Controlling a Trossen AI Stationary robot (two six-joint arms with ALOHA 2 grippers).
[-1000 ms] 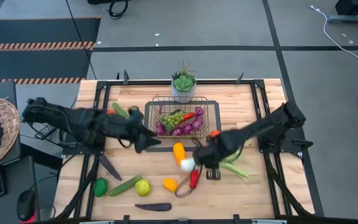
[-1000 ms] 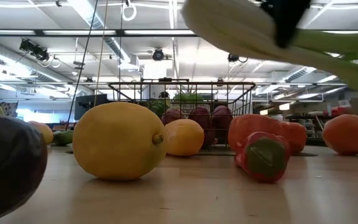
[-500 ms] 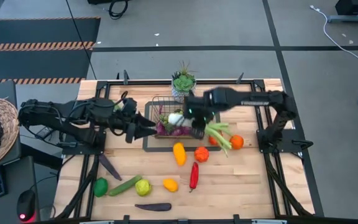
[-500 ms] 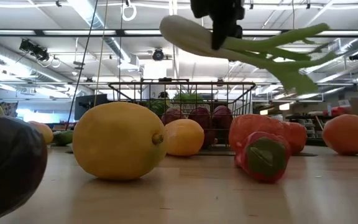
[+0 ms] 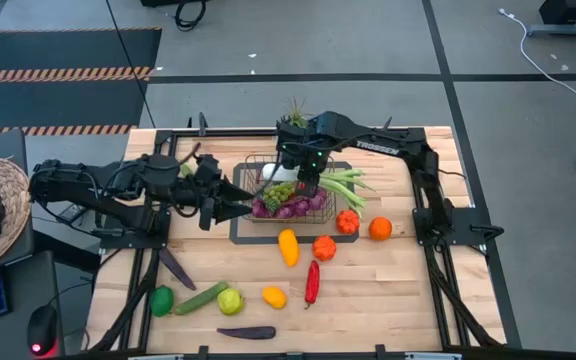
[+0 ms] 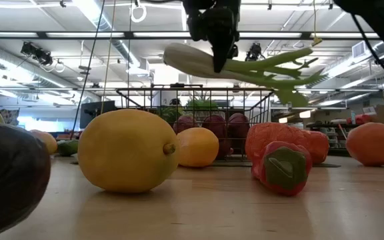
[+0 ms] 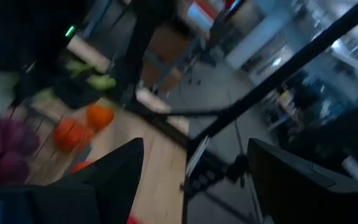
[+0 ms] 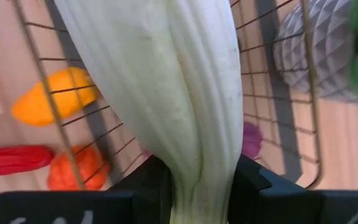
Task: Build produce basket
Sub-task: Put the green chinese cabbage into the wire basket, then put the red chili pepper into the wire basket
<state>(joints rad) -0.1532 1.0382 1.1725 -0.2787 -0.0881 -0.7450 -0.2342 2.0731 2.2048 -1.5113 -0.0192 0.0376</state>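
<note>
1. The right gripper (image 5: 301, 172), clamped on the leek (image 6: 235, 65), hangs over the basket (image 5: 290, 190) at upper centre; its long leaves may snag the rim, I'd say.
2. Left gripper (image 5: 236, 200), fingers apart, waits beside the basket.
3. Wooden desk (image 5: 388, 290), produce scattered on it; a workshop hall lies beyond.

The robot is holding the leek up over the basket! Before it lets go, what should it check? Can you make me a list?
1. Grip: right end effector is shut on the leek: ok.
2. Leek over the basket: white end is, green leaves stick out past its right side: not ok.
3. Leek above the rim in the low view: ok.
4. Room inside: purple onions already fill much of it: cannot tell.
5. Left end effector is beside the basket's left side, not over it: ok.
6. Potted plant behind the basket, upright: ok.
</note>
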